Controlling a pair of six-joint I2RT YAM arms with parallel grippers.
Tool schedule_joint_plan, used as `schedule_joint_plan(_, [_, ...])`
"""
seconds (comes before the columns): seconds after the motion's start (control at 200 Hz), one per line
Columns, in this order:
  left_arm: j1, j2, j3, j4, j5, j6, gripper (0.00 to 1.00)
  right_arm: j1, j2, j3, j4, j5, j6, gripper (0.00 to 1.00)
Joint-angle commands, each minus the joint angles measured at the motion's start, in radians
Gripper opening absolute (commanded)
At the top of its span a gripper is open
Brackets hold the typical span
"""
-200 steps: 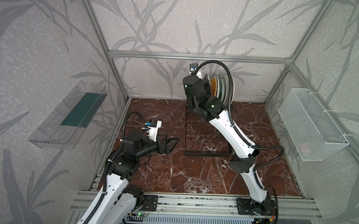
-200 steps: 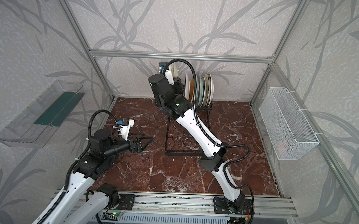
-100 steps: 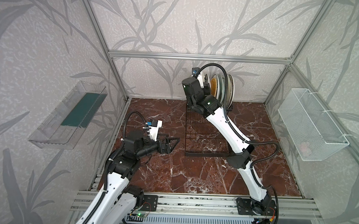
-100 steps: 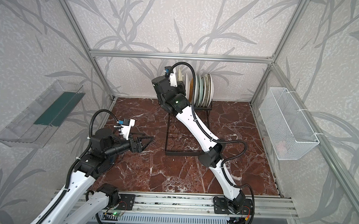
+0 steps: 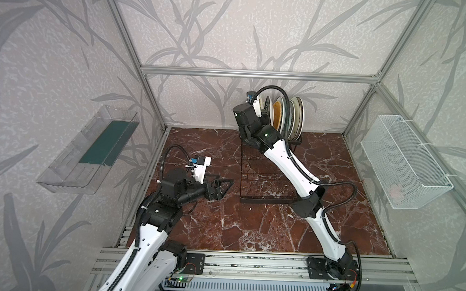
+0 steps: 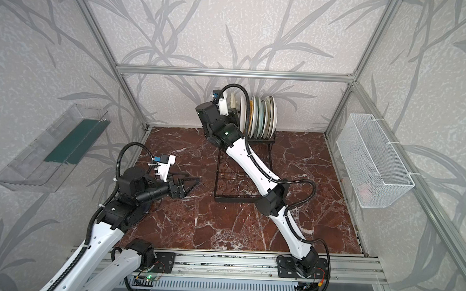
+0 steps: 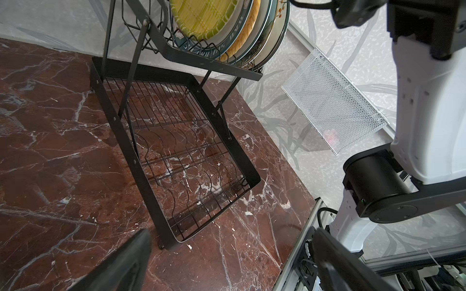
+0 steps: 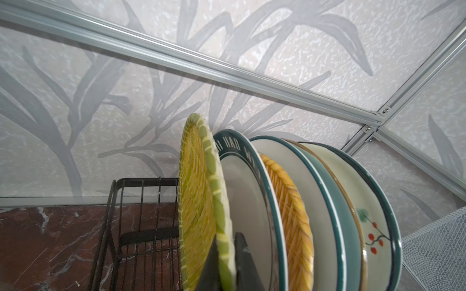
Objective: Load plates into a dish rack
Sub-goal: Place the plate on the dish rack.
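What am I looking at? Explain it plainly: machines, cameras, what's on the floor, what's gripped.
Two robot arms, each ending in a two-fingered clamp. Two pictures look down from overhead; the other two come from cameras on the arms' wrists. On the marble surface stands a black dish rack with plates upright in its raised row. The right gripper is shut on the rim of the yellow-green woven plate at the row's end. The left gripper hangs open and empty beside the rack. A mesh basket and clear bin hang on the walls.
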Motion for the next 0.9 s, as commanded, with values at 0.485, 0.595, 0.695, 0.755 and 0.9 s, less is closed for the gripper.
schedule_joint_plan(0.485, [0.007, -0.01, -0.013, 0.033, 0.022, -0.009, 0.99, -0.022, 0.023, 0.028, -0.043, 0.002, 0.087, 0.0])
schedule_joint_plan(0.595, [0.007, -0.01, -0.013, 0.036, 0.025, -0.01, 0.99, -0.023, 0.03, 0.029, -0.054, -0.001, 0.094, 0.0])
schedule_joint_plan(0.695, [0.009, -0.01, -0.013, 0.037, 0.026, -0.009, 0.99, -0.024, 0.033, 0.03, -0.075, -0.01, 0.116, 0.0])
schedule_joint_plan(0.755, [0.009, -0.011, -0.013, 0.038, 0.027, -0.01, 0.99, -0.024, 0.036, 0.029, -0.081, -0.017, 0.124, 0.0])
schedule_joint_plan(0.9, [0.012, -0.012, -0.014, 0.039, 0.03, -0.013, 0.99, -0.024, 0.038, 0.029, -0.085, -0.026, 0.128, 0.06])
